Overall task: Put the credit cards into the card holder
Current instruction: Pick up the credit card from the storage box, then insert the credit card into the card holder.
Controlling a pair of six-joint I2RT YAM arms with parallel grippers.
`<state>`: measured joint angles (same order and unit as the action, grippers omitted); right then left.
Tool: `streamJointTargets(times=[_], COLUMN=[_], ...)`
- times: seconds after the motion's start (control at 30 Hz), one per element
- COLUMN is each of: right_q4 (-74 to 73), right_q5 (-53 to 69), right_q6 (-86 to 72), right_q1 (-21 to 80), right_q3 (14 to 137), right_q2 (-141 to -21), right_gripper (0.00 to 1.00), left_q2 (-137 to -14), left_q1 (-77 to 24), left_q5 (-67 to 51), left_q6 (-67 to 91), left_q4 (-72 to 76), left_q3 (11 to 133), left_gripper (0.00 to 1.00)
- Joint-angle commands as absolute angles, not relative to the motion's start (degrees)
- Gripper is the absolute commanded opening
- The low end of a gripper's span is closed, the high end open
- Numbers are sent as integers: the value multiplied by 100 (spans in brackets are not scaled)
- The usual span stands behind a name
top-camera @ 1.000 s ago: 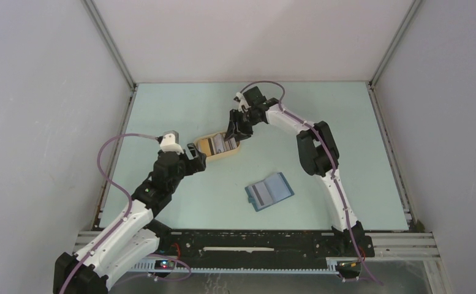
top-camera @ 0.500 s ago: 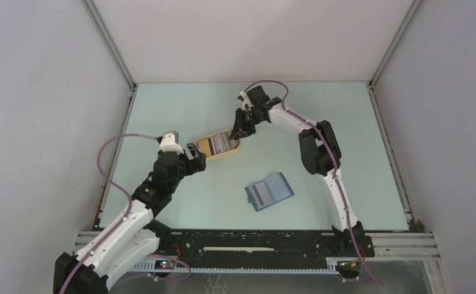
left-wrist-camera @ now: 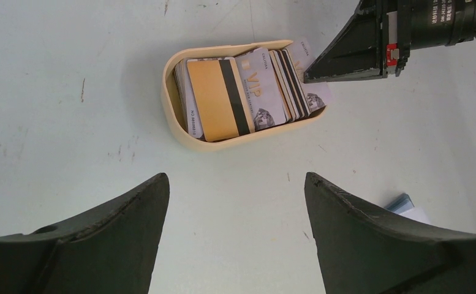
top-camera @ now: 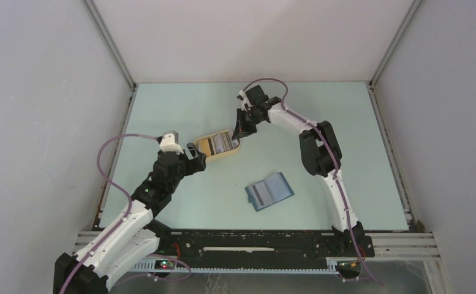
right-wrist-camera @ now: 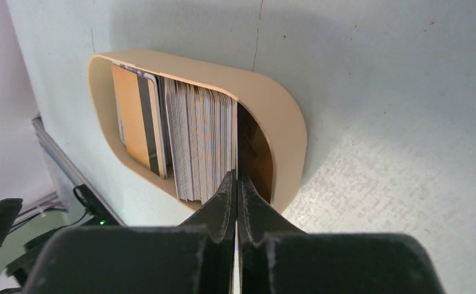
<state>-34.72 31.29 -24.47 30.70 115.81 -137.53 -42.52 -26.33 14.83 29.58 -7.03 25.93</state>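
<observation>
Many credit cards (left-wrist-camera: pixel 241 98) stand on edge inside the tray (left-wrist-camera: pixel 171 110): thin, stiff, slick, probably best pinched by a top edge. Right pincer (right-wrist-camera: pixel 236 184) is clamped on the tray's end card (left-wrist-camera: pixel 318 98); left pincer (left-wrist-camera: pixel 235 177) gapes near the tray.

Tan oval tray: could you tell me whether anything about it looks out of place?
Yes: one pale plastic card at the stack's end juts over the rim of the tan oval tray, pinched by the shut right gripper.
</observation>
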Motion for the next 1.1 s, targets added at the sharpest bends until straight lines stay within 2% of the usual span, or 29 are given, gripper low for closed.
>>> streamJointTargets(times=[0.0,0.3,0.57,0.67,0.83,1.07], right_q4=[-3478,-3519,-3454,-3532,-3828,-4729], right_q5=[2352,1850,1895,2246,3951,5240], right_q6=[-1864,-1374,-933,-719,342,1448], right_q1=[3155,3278,3266,3191,2869,2258], right_q3=[11584,11530,10864,10552,9760,8878], right_q2=[-13061,-12727,-11992,-11584,-10797,-9961], right_gripper=[0,0,0,0,0,0], left_q2=[-4147,-4097,-3977,-3914,-3813,-3795], left_q1=[-2584,-2584,-2585,-2584,-2585,-2592], left_q5=[1513,1398,542,77,-526,-951], left_q6=[3020,3029,2911,2933,3153,3508], left_q4=[-601,-609,-42,308,896,1597], left_q3=[2502,2514,2332,2228,1969,1716], left_gripper=[86,86,87,87,87,87])
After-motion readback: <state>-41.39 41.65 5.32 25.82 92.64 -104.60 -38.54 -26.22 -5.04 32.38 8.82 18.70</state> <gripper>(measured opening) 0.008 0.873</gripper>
